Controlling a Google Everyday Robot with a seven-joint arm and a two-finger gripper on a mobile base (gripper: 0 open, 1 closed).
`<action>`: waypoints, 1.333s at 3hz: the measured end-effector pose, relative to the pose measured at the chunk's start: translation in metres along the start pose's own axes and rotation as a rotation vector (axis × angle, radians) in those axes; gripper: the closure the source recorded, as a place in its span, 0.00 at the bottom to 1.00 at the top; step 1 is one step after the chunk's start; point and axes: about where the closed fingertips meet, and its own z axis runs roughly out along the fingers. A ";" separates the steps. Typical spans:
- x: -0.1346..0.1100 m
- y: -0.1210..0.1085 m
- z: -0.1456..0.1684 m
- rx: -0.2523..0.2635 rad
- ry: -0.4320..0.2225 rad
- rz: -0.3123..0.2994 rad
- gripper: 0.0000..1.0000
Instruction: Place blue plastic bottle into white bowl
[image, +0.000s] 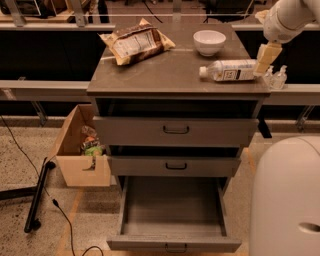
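The blue plastic bottle (231, 70) lies on its side near the right front of the cabinet top (165, 70), with its white cap pointing left. The white bowl (209, 41) stands upright and empty behind it, toward the back of the top. My gripper (263, 59) hangs from the arm at the upper right. It is at the bottle's right end, over its base. I cannot tell whether it touches the bottle.
A brown snack bag (136, 42) lies at the back left of the top. Small clear pump bottles (275, 77) stand just beyond the right edge. The bottom drawer (172, 212) is pulled open. A cardboard box (82, 150) sits on the floor at left. My white arm (287, 200) is at the lower right.
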 end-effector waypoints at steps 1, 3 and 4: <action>-0.011 -0.006 0.009 -0.004 -0.018 -0.042 0.00; -0.017 0.000 0.037 -0.048 -0.020 -0.052 0.00; -0.016 0.007 0.050 -0.072 -0.009 -0.047 0.00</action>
